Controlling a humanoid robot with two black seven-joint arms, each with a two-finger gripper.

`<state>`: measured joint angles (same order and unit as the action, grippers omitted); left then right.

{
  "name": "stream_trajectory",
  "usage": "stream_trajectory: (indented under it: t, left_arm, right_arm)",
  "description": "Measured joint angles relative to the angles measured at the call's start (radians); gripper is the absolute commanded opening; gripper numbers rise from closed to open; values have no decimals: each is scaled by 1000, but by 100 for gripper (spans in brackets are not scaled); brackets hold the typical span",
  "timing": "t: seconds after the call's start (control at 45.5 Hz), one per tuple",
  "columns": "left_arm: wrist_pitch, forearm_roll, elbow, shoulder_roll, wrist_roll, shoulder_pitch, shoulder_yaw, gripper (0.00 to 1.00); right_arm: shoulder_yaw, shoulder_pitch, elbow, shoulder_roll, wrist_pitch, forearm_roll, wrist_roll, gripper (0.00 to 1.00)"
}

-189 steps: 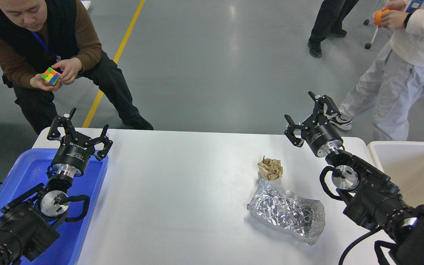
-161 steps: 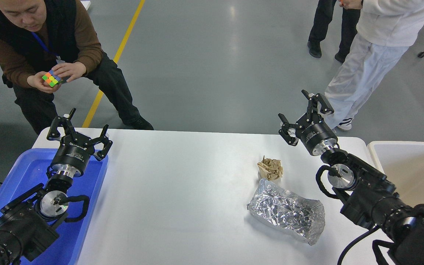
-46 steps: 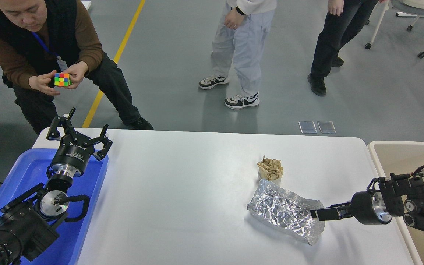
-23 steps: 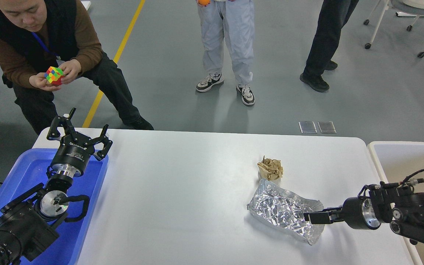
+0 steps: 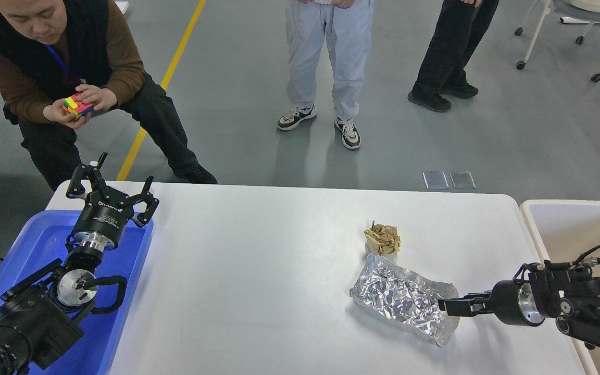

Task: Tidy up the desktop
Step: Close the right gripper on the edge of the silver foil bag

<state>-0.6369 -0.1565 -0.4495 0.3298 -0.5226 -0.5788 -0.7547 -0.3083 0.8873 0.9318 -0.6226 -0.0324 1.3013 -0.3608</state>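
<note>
Right tool (image 5: 448,305), lower right of frame: black two-finger end, held low and angled steeply down, tips at the right edge of the crumpled silver foil wrapper (image 5: 403,298). Fingers seen side-on and dark; cannot tell if closed on the foil or just touching. Wrapper lies flat, not lifted.

Left tool (image 5: 111,183), left of frame: fingers spread wide, holding nothing, hanging above the far end of the blue plastic tray (image 5: 128,291).

Crumpled brown paper wad (image 5: 383,238): right of centre, just above the foil, untouched.

White matte tabletop (image 5: 253,276): fills lower centre; tray at lower left, beige-white bin (image 5: 539,224) at right edge.

Progress, est.: early. Both scraps on tabletop; 0 of 2 binned. Left to do: secure foil, carry to bin w/ right arm, then paper wad.
</note>
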Motion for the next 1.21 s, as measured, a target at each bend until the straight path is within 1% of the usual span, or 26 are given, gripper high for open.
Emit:
stream_trajectory:
  t: [0.044,0.198,0.242,0.285,0.329,0.351,0.417,1.208]
  left_arm:
    - [0,0,0,0,0,0,0,100]
    - [0,0,0,0,0,0,0,100]
    - [0,0,0,0,0,0,0,100]
    - [0,0,0,0,0,0,0,100]
    - [0,0,0,0,0,0,0,100]
    - [0,0,0,0,0,0,0,100]
    - [0,0,0,0,0,0,0,100]
    - [0,0,0,0,1,0,0,100]
  right_arm:
    - [0,-1,-2,1,1,0,0,76]
    - [-1,-9,-5,10,5,1,-1,73]
    - [-1,-10,-6,12,6,1,-1,68]
    - [-1,-12,-6,15,9,1,-1,57]
    - [-1,-13,-6,17,11,1,-1,42]
    - [-1,-14,-7,18,12,1,-1,33]
    - [-1,-17,-7,20,14,0,-1,0]
    - [-13,-25,-10,30,14,-27,1,0]
